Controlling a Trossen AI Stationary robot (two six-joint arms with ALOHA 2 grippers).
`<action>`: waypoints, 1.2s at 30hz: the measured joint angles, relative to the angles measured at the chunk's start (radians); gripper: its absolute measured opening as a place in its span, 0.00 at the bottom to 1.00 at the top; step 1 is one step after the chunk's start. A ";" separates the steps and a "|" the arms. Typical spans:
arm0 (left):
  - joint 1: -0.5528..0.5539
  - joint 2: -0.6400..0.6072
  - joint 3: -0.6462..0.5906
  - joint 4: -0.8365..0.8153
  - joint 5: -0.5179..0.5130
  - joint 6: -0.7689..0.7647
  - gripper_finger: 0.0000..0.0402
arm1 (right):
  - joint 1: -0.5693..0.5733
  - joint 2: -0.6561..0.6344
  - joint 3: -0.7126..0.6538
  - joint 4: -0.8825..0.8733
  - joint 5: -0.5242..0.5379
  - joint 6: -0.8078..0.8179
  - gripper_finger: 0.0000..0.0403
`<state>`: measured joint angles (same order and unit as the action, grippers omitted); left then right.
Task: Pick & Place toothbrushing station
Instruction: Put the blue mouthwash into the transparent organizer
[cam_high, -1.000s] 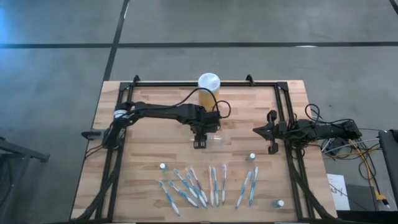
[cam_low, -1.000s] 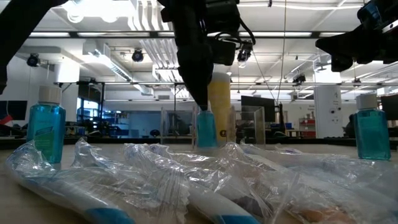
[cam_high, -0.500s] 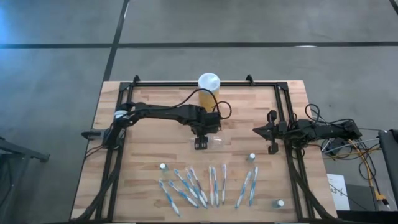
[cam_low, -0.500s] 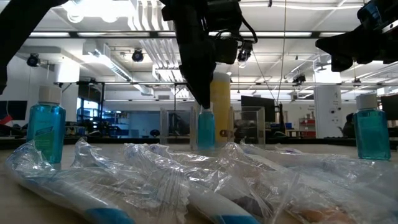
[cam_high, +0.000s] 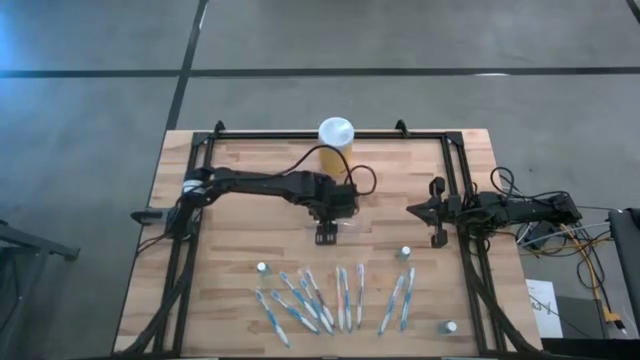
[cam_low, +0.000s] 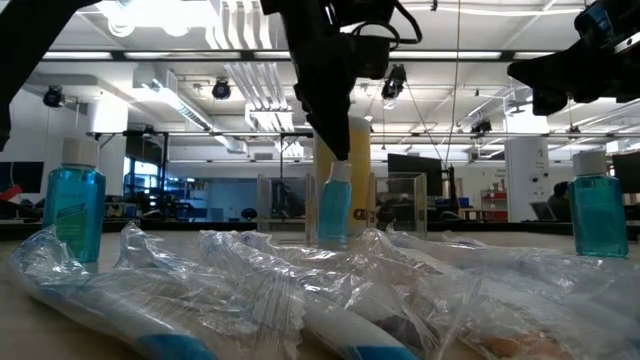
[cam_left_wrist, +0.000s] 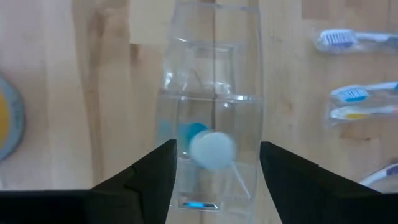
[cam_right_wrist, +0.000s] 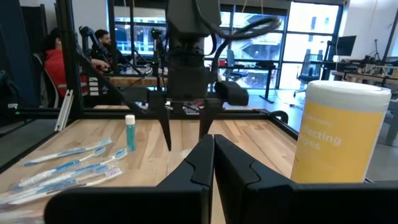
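Two dark arms are seen over a pale butcher-block desk (cam_high: 240, 250) with planked grain, framed by black rails. The yellow cylindrical jar (cam_high: 335, 140) with a round white lid is stood at the middle of the desk's far edge. The left gripper (cam_high: 327, 234) is positioned near the desk's centre, pointed straight down, with its fingers (cam_left_wrist: 152, 177) spread to either side of the clear holder (cam_left_wrist: 214, 106) and not pinching it. The holder is of thin, glossy, nearly see-through plastic, boxy with divided compartments, and is stood at the desk's centre, just on the near side of the jar. One small tube (cam_left_wrist: 208, 146) of blue liquid with a round white cap is seen inside a holder compartment, directly under the gripper. The right gripper (cam_high: 432, 212) is held near the desk's right edge, well apart from the holder, its fingers (cam_right_wrist: 199, 165) pressed together and empty. Slim blue-and-white toothbrushes (cam_high: 340, 298) in crinkled clear wrappers are laid in a loose row along the near edge. Three more white-capped tubes are stood upright near that row: one at its left (cam_high: 261, 269), one at its right (cam_high: 405, 253), one toward the near right corner (cam_high: 450, 326).
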<state>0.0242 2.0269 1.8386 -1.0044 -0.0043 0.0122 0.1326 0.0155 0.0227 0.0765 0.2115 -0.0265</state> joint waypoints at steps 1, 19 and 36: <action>0.000 0.000 0.003 0.000 -0.010 -0.006 0.58 | 0.000 0.000 0.000 0.000 0.000 0.000 0.02; -0.011 -0.013 0.005 -0.020 -0.037 -0.003 0.58 | 0.000 0.000 0.000 0.002 -0.001 0.000 0.02; -0.063 -0.010 0.005 0.098 -0.023 0.263 0.58 | 0.000 0.000 0.000 0.008 0.000 0.000 0.02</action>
<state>-0.0392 2.0171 1.8435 -0.9064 -0.0271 0.2754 0.1326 0.0156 0.0227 0.0841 0.2111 -0.0265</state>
